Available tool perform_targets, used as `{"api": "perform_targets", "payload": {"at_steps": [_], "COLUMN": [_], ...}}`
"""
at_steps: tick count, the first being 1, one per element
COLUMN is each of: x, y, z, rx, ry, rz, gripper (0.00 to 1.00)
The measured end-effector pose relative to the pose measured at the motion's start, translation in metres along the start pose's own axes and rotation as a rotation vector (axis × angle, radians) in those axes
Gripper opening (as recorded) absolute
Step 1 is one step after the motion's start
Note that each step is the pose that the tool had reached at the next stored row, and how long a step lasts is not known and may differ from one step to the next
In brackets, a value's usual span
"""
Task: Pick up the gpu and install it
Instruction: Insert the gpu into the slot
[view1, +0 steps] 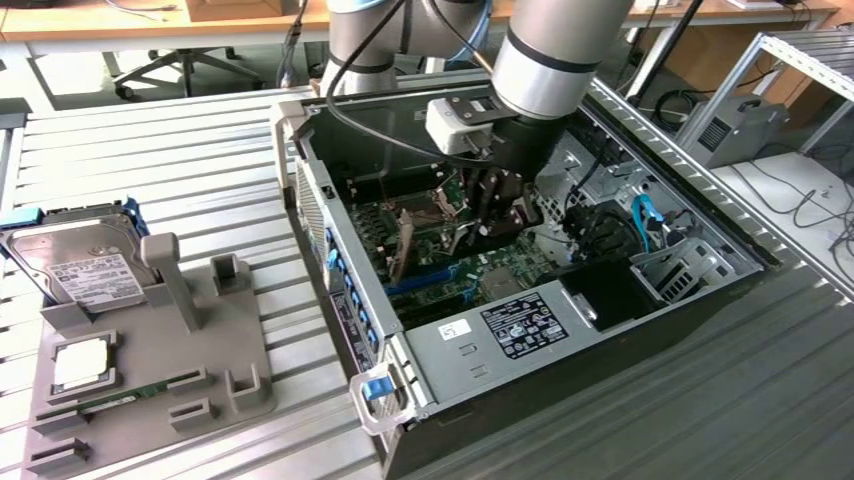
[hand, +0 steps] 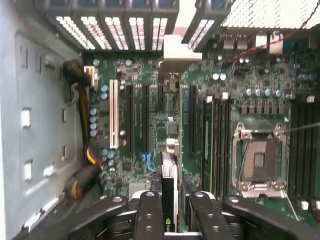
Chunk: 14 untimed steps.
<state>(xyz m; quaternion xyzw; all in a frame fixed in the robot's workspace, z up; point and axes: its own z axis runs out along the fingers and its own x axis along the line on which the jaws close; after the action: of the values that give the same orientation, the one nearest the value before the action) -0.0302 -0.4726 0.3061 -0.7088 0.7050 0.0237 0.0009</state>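
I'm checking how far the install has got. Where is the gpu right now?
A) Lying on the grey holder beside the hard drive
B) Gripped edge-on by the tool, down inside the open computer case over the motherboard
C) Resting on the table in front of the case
B: the tool clamps the gpu edge-on above the motherboard slots, inside the computer case.

Green gpu (hand: 170, 165), black hand (hand: 172, 220)

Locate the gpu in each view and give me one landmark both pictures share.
Exterior view: the gpu sits edge-on in the gripper, inside the open computer case, above the motherboard.
Wrist view: the gpu runs as a thin edge-on card from between the fingers out over the expansion slots.
Shared landmark: the CPU socket with its metal frame.
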Motion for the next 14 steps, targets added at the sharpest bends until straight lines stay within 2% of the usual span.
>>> {"api": "perform_targets", "payload": {"at_steps": [7, 14], "x": [-0.009, -0.009], "y": [0.0193, 0.0279], "z": [0.0067, 0.0177], "rx": [0.0002, 0.0001], "ry": [0.0008, 0.0009], "rz": [0.000, 0.000], "gripper": [0.26, 0.26]}}
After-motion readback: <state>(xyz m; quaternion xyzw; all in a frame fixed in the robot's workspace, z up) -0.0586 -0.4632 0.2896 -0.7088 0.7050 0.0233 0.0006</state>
